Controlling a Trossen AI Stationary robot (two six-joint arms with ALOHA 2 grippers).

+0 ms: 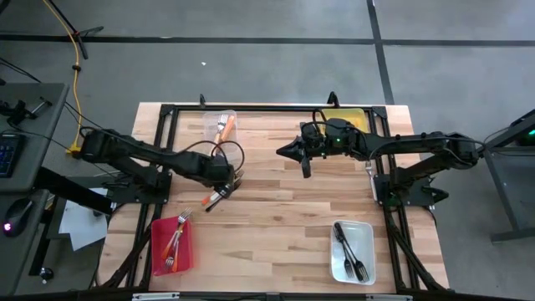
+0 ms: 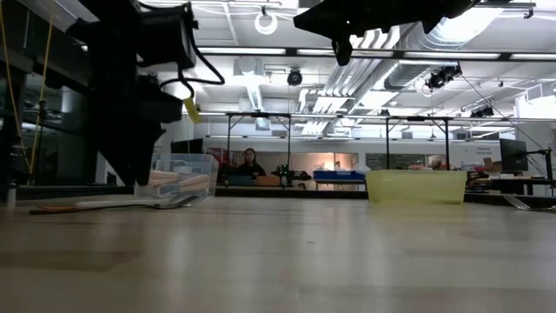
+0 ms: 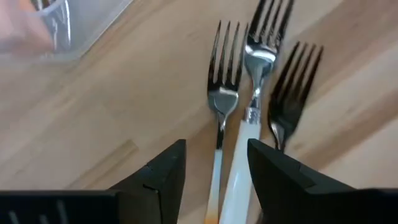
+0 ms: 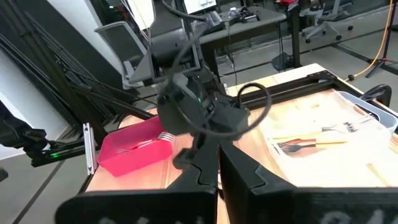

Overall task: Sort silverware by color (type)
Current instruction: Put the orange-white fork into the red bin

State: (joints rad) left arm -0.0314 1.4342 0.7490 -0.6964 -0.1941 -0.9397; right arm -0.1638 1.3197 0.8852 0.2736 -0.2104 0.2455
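Three forks lie side by side on the wood table, left of its middle (image 1: 207,201). One has a white handle, one an orange handle, and the third (image 3: 291,93) is dark. My left gripper (image 3: 214,155) (image 1: 227,186) points steeply down over them, open, with one finger on either side of the white and orange handles. I cannot tell whether it touches them. My right gripper (image 1: 286,150) (image 4: 211,171) hovers shut and with nothing in it, high above the table's far middle.
A clear bin (image 1: 221,125) with an orange-handled fork stands at the far left. A yellow bin (image 1: 344,117) is at the far right. A red bin (image 1: 171,247) with forks is near left. A white bin (image 1: 351,251) with dark forks is near right. Bare wood lies between them.
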